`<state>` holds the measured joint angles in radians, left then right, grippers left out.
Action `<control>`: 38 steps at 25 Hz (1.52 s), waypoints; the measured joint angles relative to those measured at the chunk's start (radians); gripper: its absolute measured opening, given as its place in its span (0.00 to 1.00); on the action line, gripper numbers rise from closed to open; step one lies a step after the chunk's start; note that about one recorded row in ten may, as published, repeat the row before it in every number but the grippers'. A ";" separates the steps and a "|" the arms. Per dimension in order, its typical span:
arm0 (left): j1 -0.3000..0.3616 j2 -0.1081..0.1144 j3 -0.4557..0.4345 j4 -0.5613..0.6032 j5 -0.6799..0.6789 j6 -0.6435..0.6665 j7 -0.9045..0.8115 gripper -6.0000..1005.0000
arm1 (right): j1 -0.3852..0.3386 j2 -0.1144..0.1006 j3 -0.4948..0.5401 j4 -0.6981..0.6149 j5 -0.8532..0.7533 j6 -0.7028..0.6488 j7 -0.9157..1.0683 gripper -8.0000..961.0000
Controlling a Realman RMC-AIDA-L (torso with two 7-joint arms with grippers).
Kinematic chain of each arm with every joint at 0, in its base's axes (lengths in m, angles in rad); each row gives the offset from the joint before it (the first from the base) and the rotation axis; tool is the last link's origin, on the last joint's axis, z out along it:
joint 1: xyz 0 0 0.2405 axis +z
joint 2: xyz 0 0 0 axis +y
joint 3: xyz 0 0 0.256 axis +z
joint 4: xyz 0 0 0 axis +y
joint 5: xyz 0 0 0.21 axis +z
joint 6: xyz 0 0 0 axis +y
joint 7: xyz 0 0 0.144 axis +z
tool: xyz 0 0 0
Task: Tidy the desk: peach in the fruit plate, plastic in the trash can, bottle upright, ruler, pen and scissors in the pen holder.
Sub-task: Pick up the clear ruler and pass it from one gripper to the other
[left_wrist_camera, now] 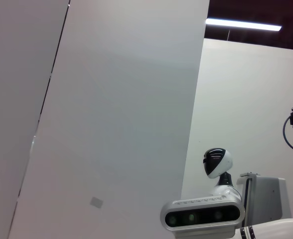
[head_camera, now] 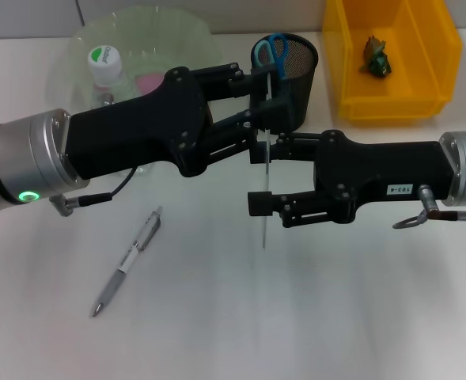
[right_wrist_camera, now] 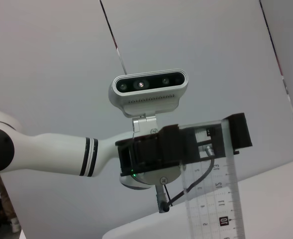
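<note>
left gripper (head_camera: 266, 119) is clamping the ruler (head_camera: 265, 202) edge-on, long axis hanging down toward the open right gripper (head_camera: 263, 176), with the pen holder (head_camera: 294, 79) sitting just behind.

White desk (head_camera: 296, 317) with pen (head_camera: 128, 260), black mesh pen holder (head_camera: 297, 79), yellow bin (head_camera: 391, 59), clear fruit plate (head_camera: 138, 47).

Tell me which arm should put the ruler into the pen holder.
Left. The left gripper clamps the clear plastic ruler right beside the black mesh pen holder; the right gripper is open, farther off.
</note>
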<state>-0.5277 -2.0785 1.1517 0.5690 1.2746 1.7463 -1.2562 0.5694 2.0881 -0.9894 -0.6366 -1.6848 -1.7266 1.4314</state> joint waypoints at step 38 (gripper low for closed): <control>-0.007 0.000 0.003 -0.011 -0.003 -0.007 0.011 0.42 | 0.005 -0.002 -0.002 0.038 0.025 0.000 -0.029 0.84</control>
<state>-0.5346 -2.0785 1.1550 0.5583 1.2717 1.7395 -1.2455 0.5744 2.0858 -0.9910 -0.5989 -1.6594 -1.7262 1.4023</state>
